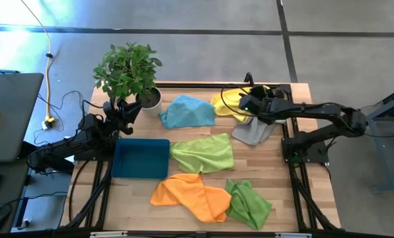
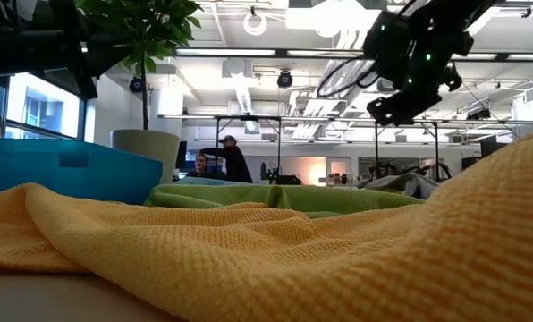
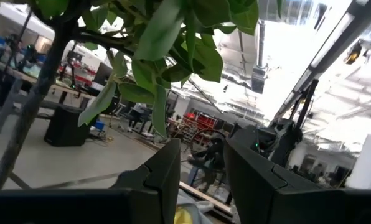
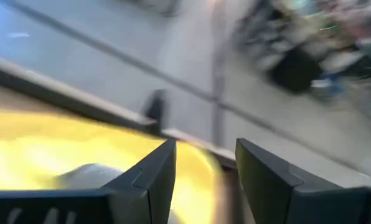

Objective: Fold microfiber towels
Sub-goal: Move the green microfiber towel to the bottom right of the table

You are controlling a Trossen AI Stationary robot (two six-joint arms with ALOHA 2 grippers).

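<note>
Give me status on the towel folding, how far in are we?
Barely started. Done: nothing; the light blue towel, both lime green towels, the orange towel and the grey towel all lie crumpled. In hand: the right hand hovers open, empty, over the yellow towel. The left hand waits open by the plant. Left: all six folds.

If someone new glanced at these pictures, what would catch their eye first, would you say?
Probably the bright towels strewn over the table: the orange towel at the near edge and the light blue towel by the potted plant. Next, the right gripper, open, above the yellow towel at the far edge.
</note>
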